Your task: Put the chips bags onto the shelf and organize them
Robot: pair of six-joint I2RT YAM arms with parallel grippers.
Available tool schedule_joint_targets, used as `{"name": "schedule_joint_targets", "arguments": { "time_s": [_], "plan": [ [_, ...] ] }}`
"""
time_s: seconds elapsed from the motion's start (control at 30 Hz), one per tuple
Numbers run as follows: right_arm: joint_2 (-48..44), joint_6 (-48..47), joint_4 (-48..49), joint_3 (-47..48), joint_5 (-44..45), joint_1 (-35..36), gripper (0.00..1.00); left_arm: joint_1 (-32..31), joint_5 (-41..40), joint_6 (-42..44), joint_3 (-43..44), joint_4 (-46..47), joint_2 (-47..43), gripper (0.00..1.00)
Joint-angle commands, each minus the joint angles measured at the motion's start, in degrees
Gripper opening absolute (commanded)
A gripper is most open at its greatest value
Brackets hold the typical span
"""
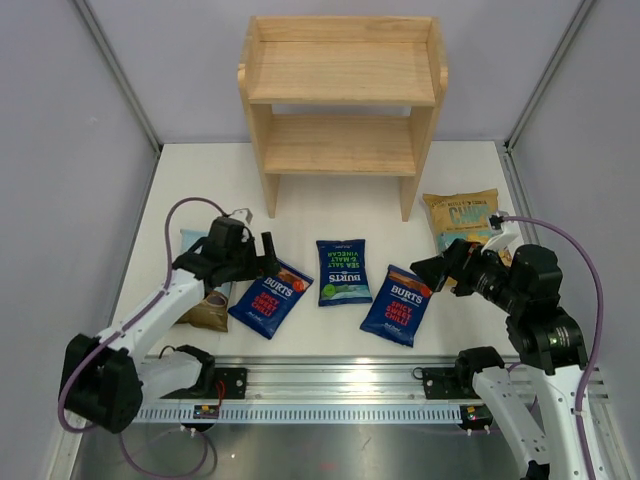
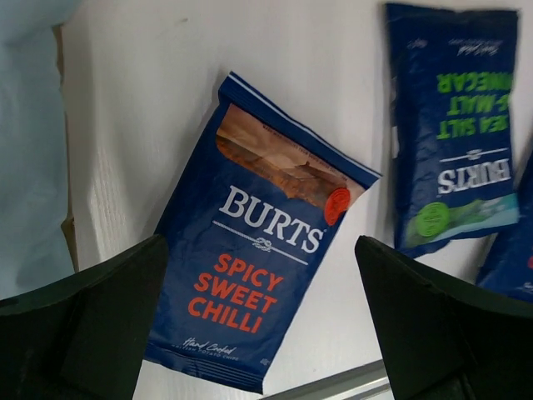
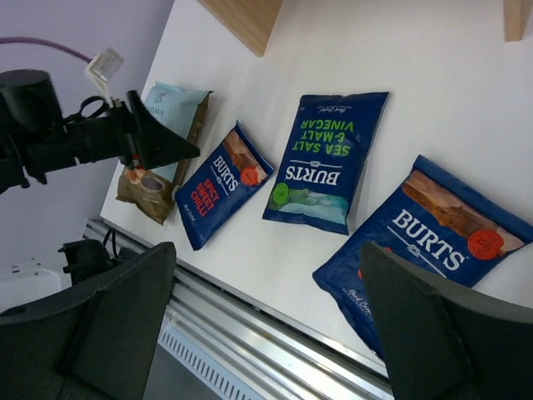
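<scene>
Chips bags lie flat on the white tabletop, all five in front of the shelf and none on it; the shelf is of light bare wood with two flat boards, raised side rails and square legs. The middle bag, dark blue with green letters, is a glossy, crinkly rectangle; on each side of it lies a dark blue bag with red letters, one on the left and one on the right, both turned at an angle. The pale blue and tan bag is partly hidden under the left arm; the yellow bag lies near the right front leg of the shelf, its lower part behind the right arm. The left tool hangs over the left red-lettered bag, its black wedge fingers spread wide and holding nothing; the right tool points towards the right red-lettered bag, also spread wide and holding nothing.
</scene>
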Motion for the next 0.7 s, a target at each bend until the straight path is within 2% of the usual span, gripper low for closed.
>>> {"name": "schedule_joint_targets", "arguments": {
  "time_s": [0.0, 0.1, 0.37, 0.43, 0.53, 0.67],
  "plan": [
    [-0.42, 2.00, 4.47, -1.77, -6.03, -0.14, 1.00, -3.46, -8.24, 2.65, 3.76, 0.93, 5.20, 0.99],
    [-0.42, 2.45, 5.44, -2.74, -7.00, -0.14, 0.99, -4.07, -6.75, 3.09, 3.15, 1.71, 8.63, 0.99],
    [-0.95, 1.31, 4.92, -2.74, -8.05, -0.14, 0.99, -8.46, -15.00, 4.32, 7.44, -3.64, 19.18, 0.99],
    [-1.04, 0.69, 4.57, -2.65, -8.49, -0.14, 0.99, -8.91, -14.85, 4.41, 7.80, -4.00, 22.07, 0.99],
    [-1.21, -0.19, 3.69, -2.65, -8.32, -0.14, 0.99, -9.00, -10.90, 4.59, 6.75, -2.07, 22.79, 0.93],
    [-1.48, -0.80, 2.81, -2.74, -7.88, -0.14, 1.00, -9.00, -11.32, 4.15, 6.05, -1.80, 22.35, 0.79]
  ]
}}
